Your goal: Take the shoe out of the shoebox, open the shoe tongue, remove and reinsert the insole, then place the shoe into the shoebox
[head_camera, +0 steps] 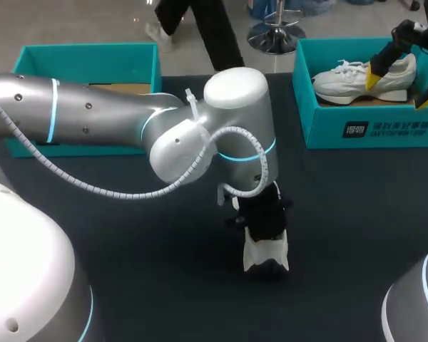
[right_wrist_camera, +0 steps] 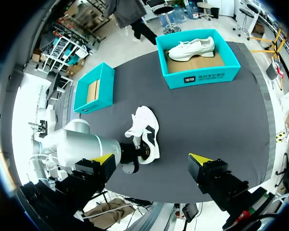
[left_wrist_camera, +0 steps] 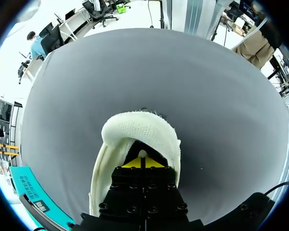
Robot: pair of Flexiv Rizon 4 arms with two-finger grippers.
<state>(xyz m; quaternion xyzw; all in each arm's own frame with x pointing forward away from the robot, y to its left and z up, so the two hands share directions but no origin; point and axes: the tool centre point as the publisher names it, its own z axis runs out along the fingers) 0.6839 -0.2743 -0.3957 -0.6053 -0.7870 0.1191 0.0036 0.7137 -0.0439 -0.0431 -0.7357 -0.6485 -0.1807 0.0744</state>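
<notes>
Teal shoebox point(head_camera: 328, 128) holds a white sneaker point(head_camera: 357, 80). The other shoe point(head_camera: 266, 246) is on the counter point(head_camera: 357, 214), left hand point(left_wrist_camera: 142, 161) pinched together inside it, right hand point(right_wrist_camera: 151, 158) spread apart.

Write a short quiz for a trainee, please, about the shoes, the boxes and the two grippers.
1. True or false: the right box is empty.
2. Where is the left gripper? A. over the left box; B. inside the black-and-white shoe; C. in the right box.
3. Fill in: the right gripper is ___ (open or shut).

Key
1. False: the right box holds a white shoe.
2. B
3. open
</notes>
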